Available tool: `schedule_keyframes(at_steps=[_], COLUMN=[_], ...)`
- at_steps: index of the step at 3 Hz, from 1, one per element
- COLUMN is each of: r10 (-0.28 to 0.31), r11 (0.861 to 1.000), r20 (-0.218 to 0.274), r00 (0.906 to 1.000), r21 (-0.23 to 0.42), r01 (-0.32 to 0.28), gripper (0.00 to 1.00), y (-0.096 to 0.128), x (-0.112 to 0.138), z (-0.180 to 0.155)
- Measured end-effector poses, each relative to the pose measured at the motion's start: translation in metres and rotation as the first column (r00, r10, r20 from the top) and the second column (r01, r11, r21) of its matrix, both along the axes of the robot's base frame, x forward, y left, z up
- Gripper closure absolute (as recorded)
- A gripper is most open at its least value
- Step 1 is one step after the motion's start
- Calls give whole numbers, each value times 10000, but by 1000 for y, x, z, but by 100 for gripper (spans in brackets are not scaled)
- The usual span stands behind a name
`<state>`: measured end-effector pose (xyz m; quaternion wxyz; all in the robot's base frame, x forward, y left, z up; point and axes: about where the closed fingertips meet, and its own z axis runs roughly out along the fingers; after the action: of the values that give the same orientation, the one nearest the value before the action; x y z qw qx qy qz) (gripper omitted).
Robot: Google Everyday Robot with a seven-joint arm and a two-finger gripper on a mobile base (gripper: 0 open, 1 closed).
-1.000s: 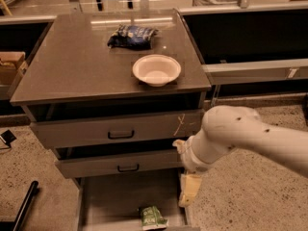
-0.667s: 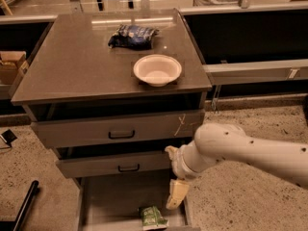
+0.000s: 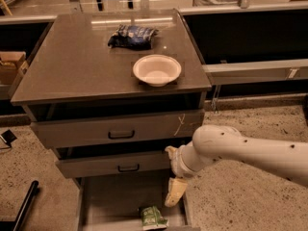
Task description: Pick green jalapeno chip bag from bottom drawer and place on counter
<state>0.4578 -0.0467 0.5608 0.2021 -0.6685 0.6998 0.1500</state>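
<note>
Claw: the pale claw (image 3: 175,192) hangs pointing down at the lower right front of the cabinet (image 3: 43,110), over the right side of its bottom drawer. It is open, and it is not touching the bag.
Arm: the white arm (image 3: 250,150) reaches in from the cabinet's right, its wrist level with the middle drawer.
Green jalapeno chip bag: the green jalapeno chip bag (image 3: 152,217) lies on the floor of the cabinet's lowest drawer, toward the front right, just below and left of the claw and apart from it.
Bottom drawer: the bottom drawer (image 3: 108,201) stands open at the cabinet's base, its grey floor showing.
Upper drawers: the top drawer (image 3: 77,131) and middle drawer (image 3: 91,165), each with a black handle, sit slightly out from the cabinet's face.
Worktop: the glossy dark worktop (image 3: 72,66) caps the cabinet.
White bowl: the white bowl (image 3: 157,70) sits on the cabinet's top, near its front right.
Dark blue bag: the dark blue bag (image 3: 133,36) lies on the cabinet's top, behind the bowl.
</note>
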Motion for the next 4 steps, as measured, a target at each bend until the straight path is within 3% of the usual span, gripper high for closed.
schedule_keyframes(at_steps=[1, 2, 3, 4], r10=[633, 1100, 1477, 1507], r11=[9935, 9768, 9612, 9520], r20=[-129, -165, -745, -1645], r00=[9979, 9938, 9862, 9748], r21=[958, 1864, 2457, 2900], r01=[-618, -1050, -1253, -983], gripper=[0, 0, 0, 0], y=[36, 67, 90, 102], x=[1, -4, -20, -41], z=[-54, -119, -187, -252])
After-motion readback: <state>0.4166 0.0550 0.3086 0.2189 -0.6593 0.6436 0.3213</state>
